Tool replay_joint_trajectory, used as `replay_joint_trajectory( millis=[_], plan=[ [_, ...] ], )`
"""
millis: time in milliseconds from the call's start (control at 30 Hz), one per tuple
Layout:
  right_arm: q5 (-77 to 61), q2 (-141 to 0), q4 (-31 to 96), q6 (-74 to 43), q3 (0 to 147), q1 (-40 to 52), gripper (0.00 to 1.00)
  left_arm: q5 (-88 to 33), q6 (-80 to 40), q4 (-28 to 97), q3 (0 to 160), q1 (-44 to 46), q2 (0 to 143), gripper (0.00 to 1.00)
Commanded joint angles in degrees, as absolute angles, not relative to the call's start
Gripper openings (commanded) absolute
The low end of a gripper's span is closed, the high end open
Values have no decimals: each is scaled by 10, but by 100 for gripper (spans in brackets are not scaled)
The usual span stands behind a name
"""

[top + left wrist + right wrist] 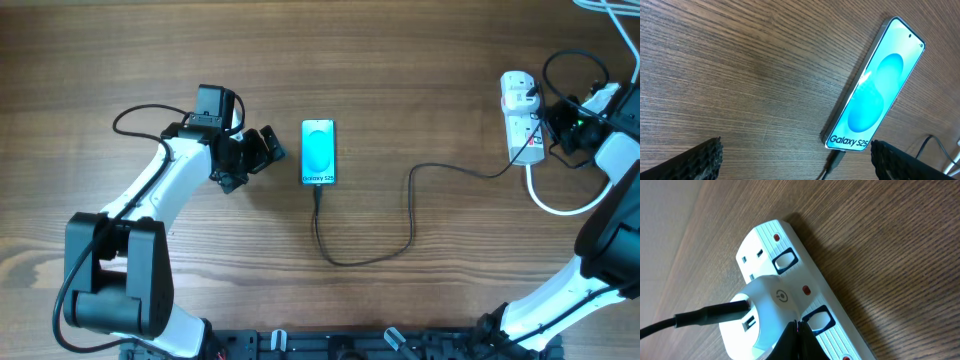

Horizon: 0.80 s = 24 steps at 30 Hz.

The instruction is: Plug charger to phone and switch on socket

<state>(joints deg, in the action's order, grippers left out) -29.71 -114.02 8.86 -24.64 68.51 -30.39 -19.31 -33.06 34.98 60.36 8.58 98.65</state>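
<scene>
Two arms reach over a brown wood-grain table point(430, 60). Past its edge the right wrist view shows only a pale, plain floor point(665, 220). The phone point(318, 152) lies flat near the table's middle, turquoise screen up, with "Galaxy S25" on the white band at its 6 o'clock end. The charger point(410, 215) is seated in that end, loops out toward 4 o'clock, then runs to the socket point(520, 115) at the phone's 2 o'clock. The left gripper point(258, 160) sits at the phone's 9 o'clock, jaws apart, holding nothing. The right gripper point(799, 335), jaws together, points just beside a rocker switch point(819, 319) and the white adapter point(765, 310), which bears a circled power symbol.
</scene>
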Motion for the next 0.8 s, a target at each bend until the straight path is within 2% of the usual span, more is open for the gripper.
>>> replay_joint_trajectory(
  millis=[0,767],
  plan=[
    [-283,-1149,84,-256,694,-300,4,-185,-319,350,601,88,977,100],
    [-292,-1187,58,-255,694,-298,4,-183,-319,350,601,88,977,100]
  ],
)
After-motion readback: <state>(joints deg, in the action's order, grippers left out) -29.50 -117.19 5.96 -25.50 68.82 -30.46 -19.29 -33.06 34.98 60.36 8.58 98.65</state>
